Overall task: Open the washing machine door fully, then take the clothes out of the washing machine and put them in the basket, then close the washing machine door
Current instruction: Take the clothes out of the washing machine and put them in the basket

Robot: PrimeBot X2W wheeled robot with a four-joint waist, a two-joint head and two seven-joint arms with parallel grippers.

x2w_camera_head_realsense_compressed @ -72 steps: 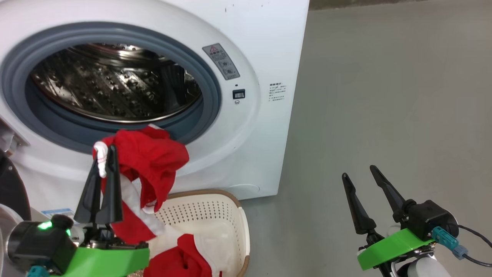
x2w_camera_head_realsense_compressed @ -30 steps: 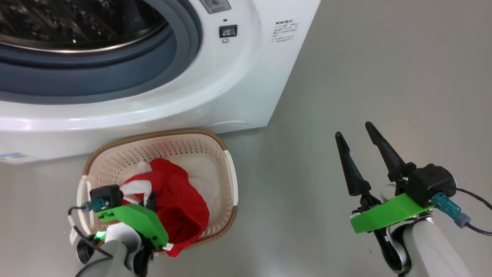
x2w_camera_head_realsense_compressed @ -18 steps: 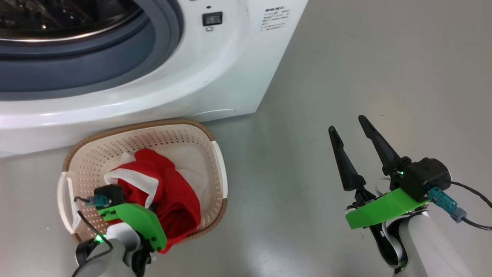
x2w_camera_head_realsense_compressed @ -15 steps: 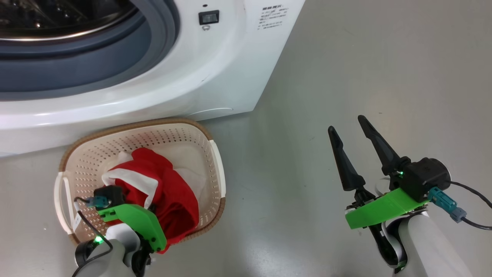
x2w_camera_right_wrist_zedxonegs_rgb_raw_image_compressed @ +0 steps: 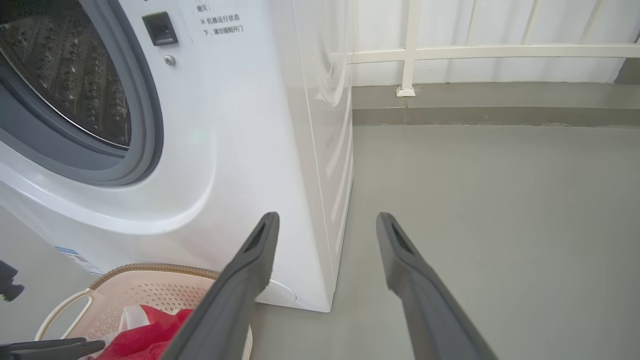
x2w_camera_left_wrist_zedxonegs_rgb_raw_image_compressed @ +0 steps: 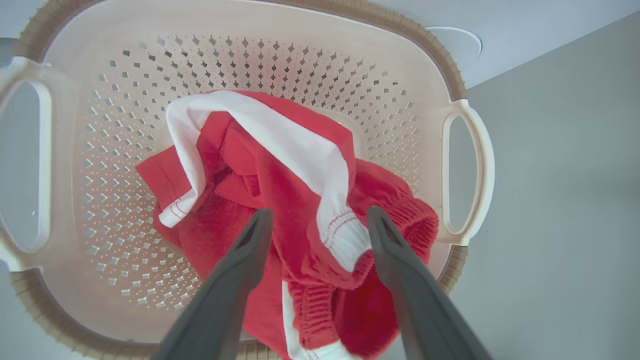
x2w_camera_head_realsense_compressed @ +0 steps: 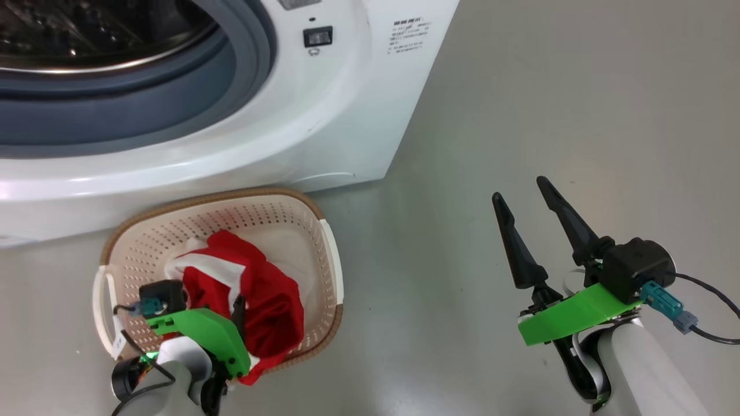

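The left gripper [x2w_camera_left_wrist_zedxonegs_rgb_raw_image_compressed: 319, 220], its two dark fingers spread wide, straddles a fold of soft red, white-striped clothes [x2w_camera_left_wrist_zedxonegs_rgb_raw_image_compressed: 280, 175] heaped in the cream perforated plastic basket [x2w_camera_left_wrist_zedxonegs_rgb_raw_image_compressed: 415, 100] before the white front-loading washing machine [x2w_camera_head_realsense_compressed: 324, 133], pinching nothing. The right gripper [x2w_camera_head_realsense_compressed: 520, 193], equally spread, hangs empty above grey floor [x2w_camera_head_realsense_compressed: 578, 86].

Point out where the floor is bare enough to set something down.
Bare floor lies between the basket and the right gripper, and on right of the washing machine. Crowded: the basket, with clothes and the left gripper over them.
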